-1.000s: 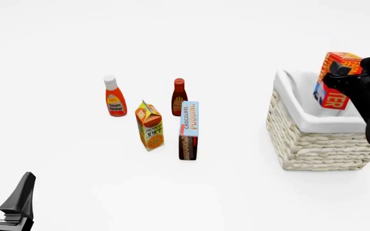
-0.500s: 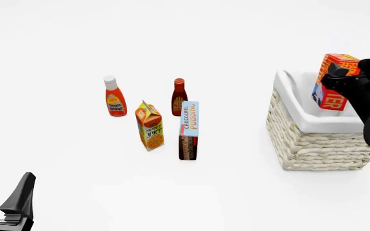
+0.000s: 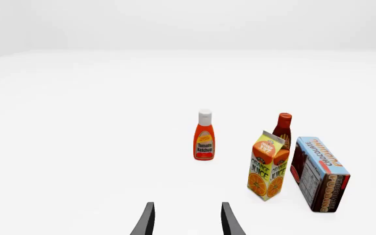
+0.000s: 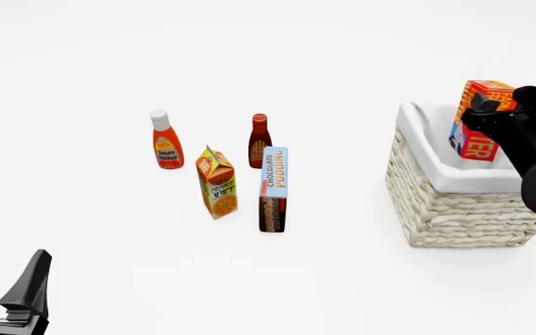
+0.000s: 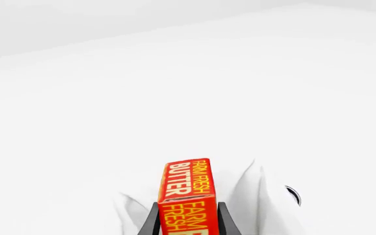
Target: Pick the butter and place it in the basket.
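Butter (image 4: 476, 122) hangs over the open mouth of the basket (image 4: 454, 209), tilted, pinched between the two dark fingers of the right claw (image 4: 488, 112), which comes in from the right edge of the front view. The right wrist view shows the carton's red face, printed "FARM FRESH" and "BUTTER", held tight between both fingers (image 5: 150, 221), with the white cloth liner (image 5: 253, 196) of the basket spread below it. Whether the carton's lower end touches the liner cannot be told; in the front view it sits above the near rim, inside the basket's outline. The basket stands on the white surface (image 4: 343, 279) at the right side, well apart from the other groceries. Those form a loose group left of centre: a tomato ketchup bottle (image 4: 165, 139) with a white cap farthest left, a dark sauce bottle (image 4: 259, 138) with a red cap behind, an orange juice carton (image 4: 217, 183) in front, and a chocolate pudding box (image 4: 273, 188) lying on its long narrow side just beside the juice. The left claw (image 4: 3, 289) rests low at the near left corner, its fingers spread apart with nothing between them, as the left wrist view confirms.
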`<state>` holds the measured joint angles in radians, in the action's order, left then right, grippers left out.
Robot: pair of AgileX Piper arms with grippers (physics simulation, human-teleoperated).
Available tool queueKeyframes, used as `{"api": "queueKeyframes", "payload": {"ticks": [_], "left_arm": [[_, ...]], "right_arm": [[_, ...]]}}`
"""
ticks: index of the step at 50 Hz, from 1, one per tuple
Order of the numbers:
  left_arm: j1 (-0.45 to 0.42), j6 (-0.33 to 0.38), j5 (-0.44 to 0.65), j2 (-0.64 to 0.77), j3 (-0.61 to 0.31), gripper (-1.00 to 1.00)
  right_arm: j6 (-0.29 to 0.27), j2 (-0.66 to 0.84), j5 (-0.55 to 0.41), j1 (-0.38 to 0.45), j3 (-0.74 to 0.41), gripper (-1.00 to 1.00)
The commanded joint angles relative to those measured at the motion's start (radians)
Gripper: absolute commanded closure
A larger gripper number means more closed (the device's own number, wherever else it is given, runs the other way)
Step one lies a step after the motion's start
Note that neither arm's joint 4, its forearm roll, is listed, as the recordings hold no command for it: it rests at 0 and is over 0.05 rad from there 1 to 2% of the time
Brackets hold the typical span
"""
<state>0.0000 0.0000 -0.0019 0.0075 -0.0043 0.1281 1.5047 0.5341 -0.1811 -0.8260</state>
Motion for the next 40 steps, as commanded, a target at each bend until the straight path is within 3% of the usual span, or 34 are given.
{"api": "queueKeyframes", "payload": {"ticks": [1, 40], "left_arm": [[0.0, 0.0, 0.0, 0.0, 0.0, -1.0], [0.0, 0.0, 0.0, 0.0, 0.0, -1.0]], "right_arm": [[0.021, 0.0, 0.005, 0.0, -0.022, 1.0], [0.027, 0.022, 0.016, 0.004, -0.026, 1.0]]}}
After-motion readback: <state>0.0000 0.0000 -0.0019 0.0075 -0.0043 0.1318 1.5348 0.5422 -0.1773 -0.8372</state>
